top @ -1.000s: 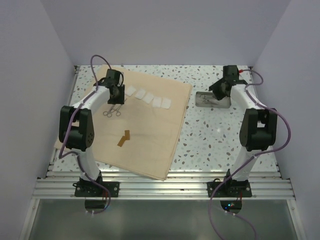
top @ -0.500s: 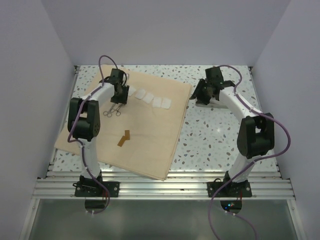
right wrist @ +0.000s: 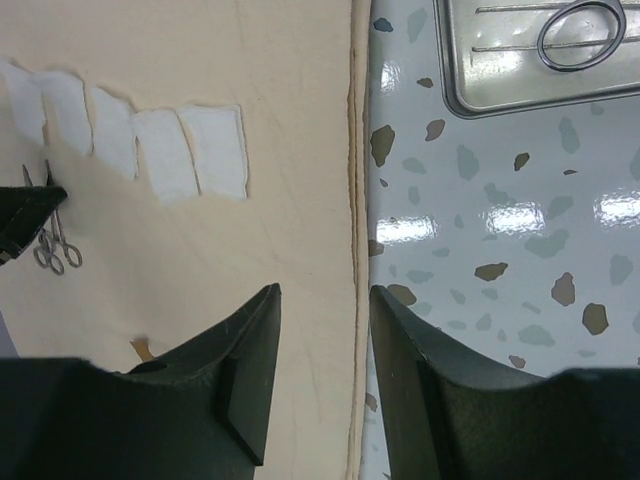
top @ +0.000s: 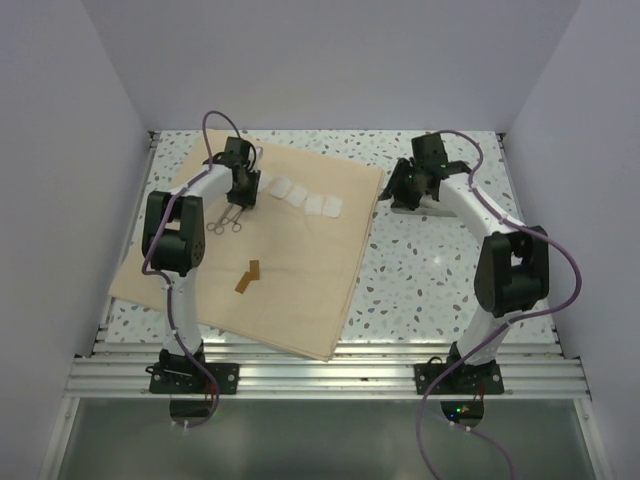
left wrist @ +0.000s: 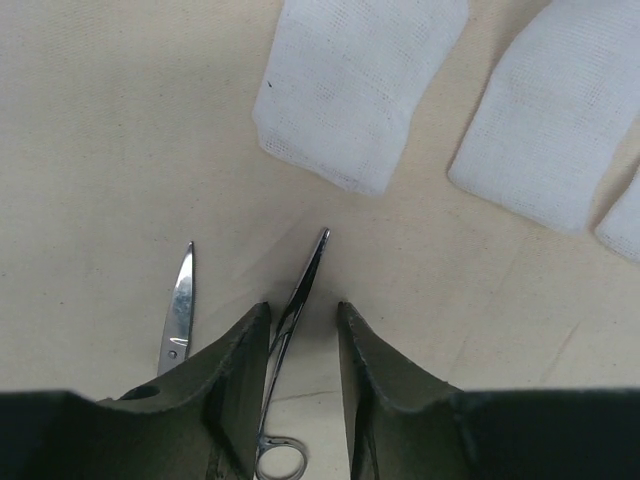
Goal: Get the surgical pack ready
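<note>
The surgical pack's tan fabric sheet (top: 290, 250) lies spread on the left half of the table. On it are a row of white gauze squares (top: 300, 195) and two steel instruments (top: 226, 222). My left gripper (left wrist: 303, 310) is open and low over the sheet. Its jaws straddle a slim steel clamp (left wrist: 300, 285) that lies close along the left finger. A scissors blade (left wrist: 178, 310) lies just outside that finger, and gauze (left wrist: 355, 85) is ahead. My right gripper (right wrist: 325, 290) is open and empty, straddling the sheet's right hem (right wrist: 355, 200).
A shallow grey metal tray (right wrist: 520, 95) sits on the speckled tabletop right of the sheet, with a ring-handled instrument (right wrist: 580, 35) inside. Two small amber strips lie on the sheet's middle. Walls close the table at the back and sides.
My right arm swung left from above the tray to the sheet's right edge. The left gripper shifted slightly right at the instruments and its jaws narrowed a little.
</note>
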Robot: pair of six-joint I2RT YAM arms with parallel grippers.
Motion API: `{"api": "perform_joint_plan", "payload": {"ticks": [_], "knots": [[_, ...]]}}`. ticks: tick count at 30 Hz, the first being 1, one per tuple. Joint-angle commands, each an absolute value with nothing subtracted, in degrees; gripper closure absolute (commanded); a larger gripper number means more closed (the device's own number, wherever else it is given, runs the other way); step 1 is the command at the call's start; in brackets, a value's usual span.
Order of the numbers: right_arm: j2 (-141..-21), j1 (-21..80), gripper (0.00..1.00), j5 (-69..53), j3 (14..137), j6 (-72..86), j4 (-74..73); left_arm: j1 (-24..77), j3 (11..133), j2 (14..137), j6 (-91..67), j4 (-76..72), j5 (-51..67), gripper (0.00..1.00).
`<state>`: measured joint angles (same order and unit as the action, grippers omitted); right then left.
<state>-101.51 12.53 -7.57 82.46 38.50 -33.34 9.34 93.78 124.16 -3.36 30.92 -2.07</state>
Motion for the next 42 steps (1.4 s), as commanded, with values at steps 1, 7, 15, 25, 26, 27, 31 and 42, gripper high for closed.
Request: {"api": "perform_joint_plan", "payload": {"ticks": [1, 7, 15, 25, 26, 27, 31, 42], "knots": [[-101.6, 13.18, 0.55, -9.67, 84.46, 37.44, -32.87, 8.26, 93.34, 126.3, -2.29, 30.06, -0.97, 0.65], [-105.64, 17.83, 0.55, -13.0, 88.41, 39.37, -30.51, 7.82, 92.55, 125.07, -2.64, 30.32, 0.95, 0.87], [-113.46, 24.95, 0.57, -24.25, 89.3, 45.61, -10.83, 7.82, 94.22, 122.35, -6.76, 36.2, 4.74, 1.0], [-129.45, 33.83, 0.59, -31.2, 100.0, 51.41, 2.45, 7.82, 88.78, 116.11, -9.4, 34.99, 11.24, 1.0], [-129.46, 34.19, 0.58, -31.2, 100.37, 51.94, 3.5, 7.82, 88.77, 116.1, -9.67, 34.89, 11.68, 1.0], [-130.86, 34.54, 0.58, -31.46, 100.72, 53.25, 4.3, 7.82, 88.16, 115.84, -9.75, 34.72, 12.3, 1.0], [-133.5, 36.64, 0.54, -31.73, 100.99, 56.16, 7.29, 7.82, 87.28, 115.58, -10.02, 34.28, 14.15, 1.0], [-137.72, 40.69, 0.5, -31.55, 100.37, 58.54, 9.14, 7.82, 85.34, 115.4, -11.42, 32.78, 18.45, 1.0]]}}
